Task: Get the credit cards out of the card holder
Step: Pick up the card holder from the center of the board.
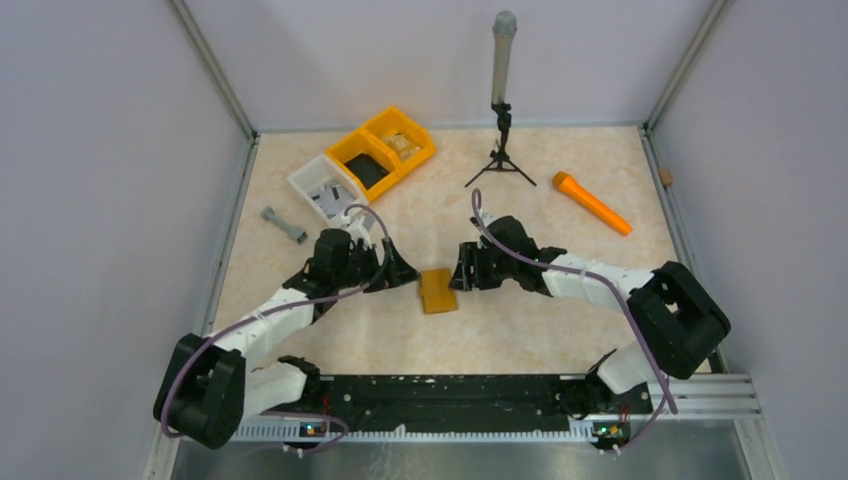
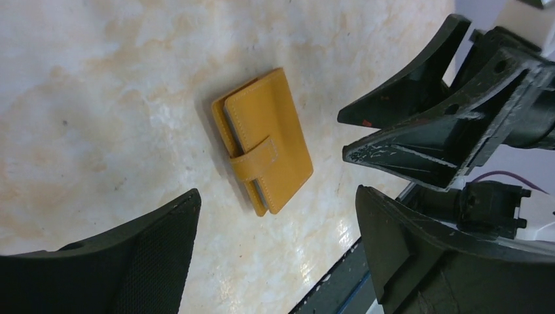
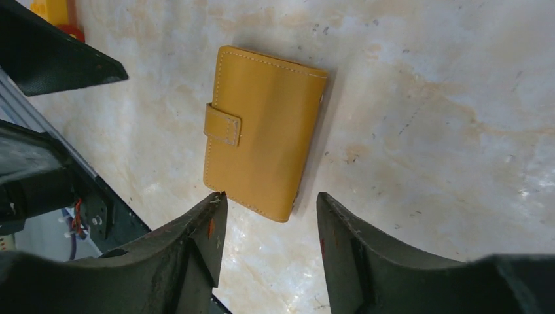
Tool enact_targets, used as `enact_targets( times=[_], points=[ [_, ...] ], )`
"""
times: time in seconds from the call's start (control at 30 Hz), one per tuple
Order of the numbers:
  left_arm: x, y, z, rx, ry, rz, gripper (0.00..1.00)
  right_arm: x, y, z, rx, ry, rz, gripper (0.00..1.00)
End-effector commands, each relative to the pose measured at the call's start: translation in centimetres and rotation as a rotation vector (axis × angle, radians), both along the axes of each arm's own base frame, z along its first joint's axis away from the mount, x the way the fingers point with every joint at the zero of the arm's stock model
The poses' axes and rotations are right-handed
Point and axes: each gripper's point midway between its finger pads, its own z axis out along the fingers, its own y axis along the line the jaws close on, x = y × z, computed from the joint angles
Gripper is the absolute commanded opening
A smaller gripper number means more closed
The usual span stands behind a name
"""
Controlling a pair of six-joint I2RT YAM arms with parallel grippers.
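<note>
The tan card holder (image 1: 437, 290) lies flat on the table between my two grippers, folded shut with its strap across the front (image 2: 265, 140) (image 3: 265, 131). The credit cards are tucked inside it; only a thin pale edge (image 2: 259, 191) shows in the gap by the strap. My left gripper (image 1: 405, 272) (image 2: 278, 196) sits just left of the holder, jaws wide apart and holding nothing. On the holder's right, my right gripper (image 1: 458, 272) (image 3: 271, 196) is open, its fingertips just short of the holder's near corner with nothing between them.
Two orange bins (image 1: 385, 150) and a white bin (image 1: 328, 185) stand at the back left, with a grey dumbbell-shaped piece (image 1: 284, 224) near them. A small tripod with a grey cylinder (image 1: 500, 120) stands at the back centre. An orange stick (image 1: 592, 203) lies at the back right. A black rail (image 1: 450, 395) runs along the near edge.
</note>
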Motion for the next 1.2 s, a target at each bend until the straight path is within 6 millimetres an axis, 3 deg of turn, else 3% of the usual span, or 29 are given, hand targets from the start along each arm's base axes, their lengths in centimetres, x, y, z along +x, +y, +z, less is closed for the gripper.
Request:
enact_targets(
  times=[0.0,0.27,0.6,0.7,0.9,1.0,1.17],
  points=[
    [-1.0,-0.9,-2.3,0.041,0.146,0.007,0.90,0.6,2.4,0.8,0.157,0.013,-0.017,0.50],
    [-3.7,-3.3,-4.4,-0.004,0.255,-0.092,0.86,0.0,2.1,-0.9,0.157,0.036,-0.016,0.35],
    [-4.4,-4.2,-5.4,0.008,0.319,-0.125,0.78,-0.5,2.3,-2.7,0.150,0.059,0.004,0.19],
    [-4.3,-4.4,-5.7,0.011,0.330,-0.128,0.76,-0.3,2.0,-2.9,0.124,0.044,0.000,0.18],
    [-3.9,-6.5,-5.3,-0.088,0.320,-0.178,0.72,-0.3,1.9,-3.7,0.091,0.048,0.011,0.20],
    [-3.4,-7.3,-4.8,-0.110,0.298,-0.189,0.65,-0.5,1.9,-3.8,0.090,0.051,0.018,0.21],
    [-2.0,-7.6,-3.9,-0.084,0.241,-0.175,0.42,-0.6,1.9,-3.7,0.091,0.048,0.027,0.21]
  ],
)
